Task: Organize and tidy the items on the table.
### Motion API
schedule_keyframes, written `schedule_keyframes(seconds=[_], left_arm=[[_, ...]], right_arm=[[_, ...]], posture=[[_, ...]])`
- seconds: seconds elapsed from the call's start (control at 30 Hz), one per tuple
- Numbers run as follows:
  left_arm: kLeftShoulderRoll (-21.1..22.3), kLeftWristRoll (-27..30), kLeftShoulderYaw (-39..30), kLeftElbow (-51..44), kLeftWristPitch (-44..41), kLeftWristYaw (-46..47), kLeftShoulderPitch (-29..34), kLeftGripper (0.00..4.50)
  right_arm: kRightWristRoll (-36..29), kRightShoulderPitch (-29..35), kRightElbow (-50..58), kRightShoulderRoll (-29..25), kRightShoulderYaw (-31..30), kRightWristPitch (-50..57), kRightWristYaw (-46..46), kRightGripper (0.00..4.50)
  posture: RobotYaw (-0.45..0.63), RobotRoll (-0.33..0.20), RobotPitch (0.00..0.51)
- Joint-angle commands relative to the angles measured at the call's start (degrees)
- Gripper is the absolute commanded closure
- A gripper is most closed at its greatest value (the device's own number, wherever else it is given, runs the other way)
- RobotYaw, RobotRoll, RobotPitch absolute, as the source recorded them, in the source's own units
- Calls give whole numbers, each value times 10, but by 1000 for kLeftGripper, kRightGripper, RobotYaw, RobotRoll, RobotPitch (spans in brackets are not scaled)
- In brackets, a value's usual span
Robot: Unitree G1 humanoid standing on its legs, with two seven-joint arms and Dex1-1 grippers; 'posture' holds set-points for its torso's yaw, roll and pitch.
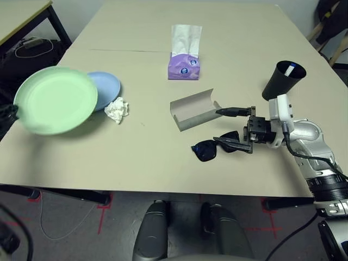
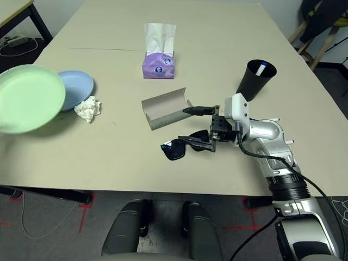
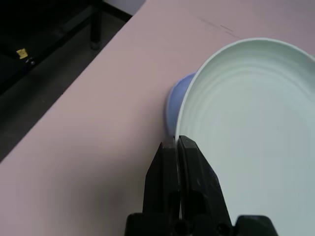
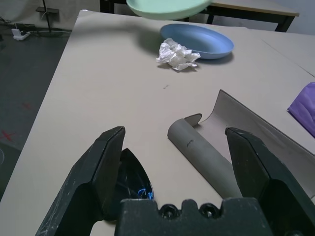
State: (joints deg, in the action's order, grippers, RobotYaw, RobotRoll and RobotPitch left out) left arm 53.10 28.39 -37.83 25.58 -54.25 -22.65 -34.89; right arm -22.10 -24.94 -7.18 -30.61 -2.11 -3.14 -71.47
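Note:
My left gripper (image 3: 178, 147) is shut on the rim of the pale green plate (image 1: 54, 99) and holds it up off the table (image 1: 136, 157) at the left, overlapping the pale blue plate (image 1: 109, 86). A crumpled white tissue wad (image 1: 117, 109) lies just right of the blue plate. My right gripper (image 1: 231, 128) stands open at the right, its upper finger at the end of the grey glasses case (image 1: 193, 109), which lies open. The black sunglasses (image 1: 209, 148) lie just below that gripper's lower finger. A black cup (image 1: 283, 80) behind it holds a white pen (image 1: 291, 68).
A purple tissue box (image 1: 184, 65) stands at the middle back of the table. A dark-legged side desk (image 1: 22, 16) is off the far left corner, with cables on the floor beside it. The table's front edge runs close under the sunglasses.

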Motion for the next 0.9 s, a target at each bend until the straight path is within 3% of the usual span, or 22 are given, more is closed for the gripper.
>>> schedule_keyframes(seconds=[0.03,0.23,0.9], left_arm=[[-32,-22,34,38,49,29,-46,4454],[-68,-36,72,83,91,40,-94,4454],[-74,-66,81,163,187,122,-143,4454]], right_arm=[[-3,10,-2,1,16,2,23,0],[-17,11,5,21,36,27,83,0],[-34,39,75,31,18,88,95,0]], posture=[[124,0,140],[108,0,138],[112,0,139]])
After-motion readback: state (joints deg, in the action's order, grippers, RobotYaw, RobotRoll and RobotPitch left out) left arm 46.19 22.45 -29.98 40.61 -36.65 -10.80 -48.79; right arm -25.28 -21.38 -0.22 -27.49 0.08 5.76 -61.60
